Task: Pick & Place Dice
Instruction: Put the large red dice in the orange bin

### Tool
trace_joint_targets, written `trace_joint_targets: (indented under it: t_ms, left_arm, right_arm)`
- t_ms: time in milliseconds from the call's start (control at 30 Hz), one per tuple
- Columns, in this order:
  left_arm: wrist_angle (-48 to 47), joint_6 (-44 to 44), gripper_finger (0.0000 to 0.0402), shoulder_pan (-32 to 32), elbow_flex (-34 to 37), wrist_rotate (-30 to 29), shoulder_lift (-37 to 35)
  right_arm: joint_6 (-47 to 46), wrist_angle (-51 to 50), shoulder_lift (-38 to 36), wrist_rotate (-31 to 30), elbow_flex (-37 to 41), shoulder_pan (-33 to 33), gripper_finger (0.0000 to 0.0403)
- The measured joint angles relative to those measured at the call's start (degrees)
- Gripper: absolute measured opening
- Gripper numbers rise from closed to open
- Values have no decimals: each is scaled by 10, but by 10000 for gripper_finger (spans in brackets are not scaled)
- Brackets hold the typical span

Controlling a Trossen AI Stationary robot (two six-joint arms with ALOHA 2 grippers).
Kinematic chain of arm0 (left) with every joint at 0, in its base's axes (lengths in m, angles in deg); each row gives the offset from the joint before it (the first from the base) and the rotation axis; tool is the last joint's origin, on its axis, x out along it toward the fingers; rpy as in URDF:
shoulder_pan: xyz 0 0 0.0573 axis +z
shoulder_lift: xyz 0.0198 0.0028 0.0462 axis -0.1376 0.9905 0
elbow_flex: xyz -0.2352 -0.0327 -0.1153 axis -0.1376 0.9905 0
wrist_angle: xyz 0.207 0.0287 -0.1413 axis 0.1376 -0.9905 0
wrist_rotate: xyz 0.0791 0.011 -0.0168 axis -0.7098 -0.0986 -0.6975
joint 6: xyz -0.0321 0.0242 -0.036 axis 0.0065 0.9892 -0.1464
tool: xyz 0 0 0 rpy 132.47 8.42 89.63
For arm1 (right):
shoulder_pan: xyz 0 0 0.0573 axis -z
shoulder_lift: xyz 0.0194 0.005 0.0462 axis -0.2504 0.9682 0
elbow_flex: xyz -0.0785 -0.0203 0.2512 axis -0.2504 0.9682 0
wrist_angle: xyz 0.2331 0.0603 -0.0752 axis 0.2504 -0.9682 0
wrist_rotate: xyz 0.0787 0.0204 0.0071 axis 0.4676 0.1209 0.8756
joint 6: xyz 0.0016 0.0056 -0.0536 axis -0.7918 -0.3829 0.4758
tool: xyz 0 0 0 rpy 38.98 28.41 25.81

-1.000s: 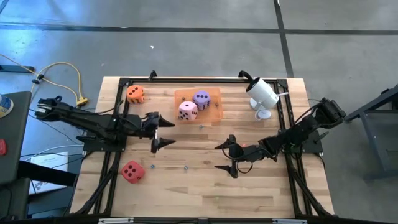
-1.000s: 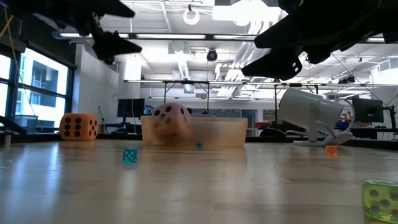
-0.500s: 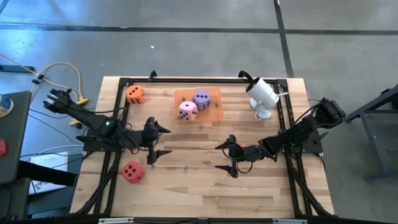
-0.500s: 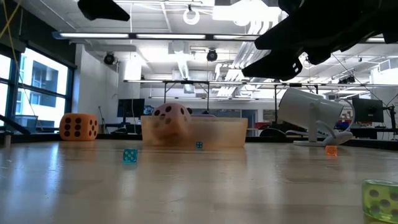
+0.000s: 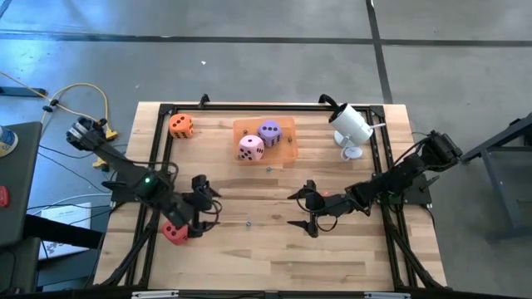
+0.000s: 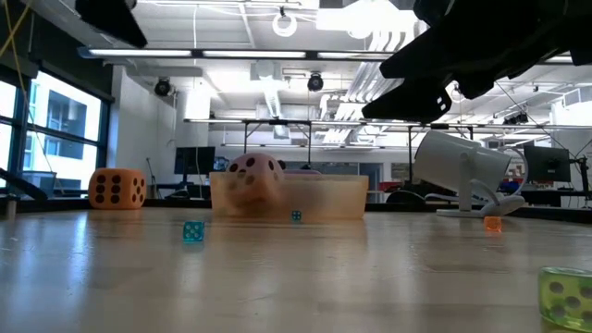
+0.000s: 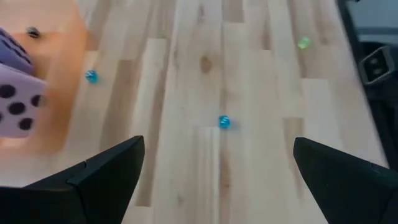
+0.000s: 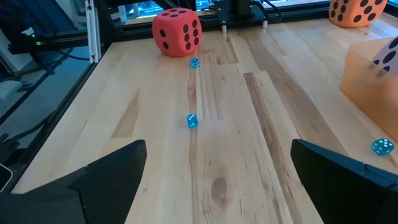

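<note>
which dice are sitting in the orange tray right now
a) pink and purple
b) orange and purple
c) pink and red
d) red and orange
a: in the high view the pink die and the purple die sit inside the orange tray, while the orange die and red die lie on the table outside it.

A pale wooden counter with a black frame along its edges stands on a grey concrete floor. On it, at the far side, lies a translucent orange tray. To the right of the tray stands a white camera on a small round foot. Tiny blue cubes dot the planks — one small green cube sits nearest the low camera. A yellow cable loops on the floor at left.
</note>
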Motion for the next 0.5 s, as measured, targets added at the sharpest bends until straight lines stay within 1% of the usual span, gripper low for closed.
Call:
trace_joint_targets:
  t_ms: [100,300,400,500]
  left_arm:
    - [-19,-51,400,-17,0,-2,-9]
    - [-119,-184,400,-22,-9,-4,-1]
    - [-134,-210,400,-23,-12,-5,5]
    - [-133,-214,400,-23,-12,-1,15]
  right_arm:
    - [0,-1,0,0,0,0,393]
    - [8,-1,0,0,0,0,393]
    - [16,-1,0,-1,0,6,393]
    - [16,-1,0,-2,0,15,393]
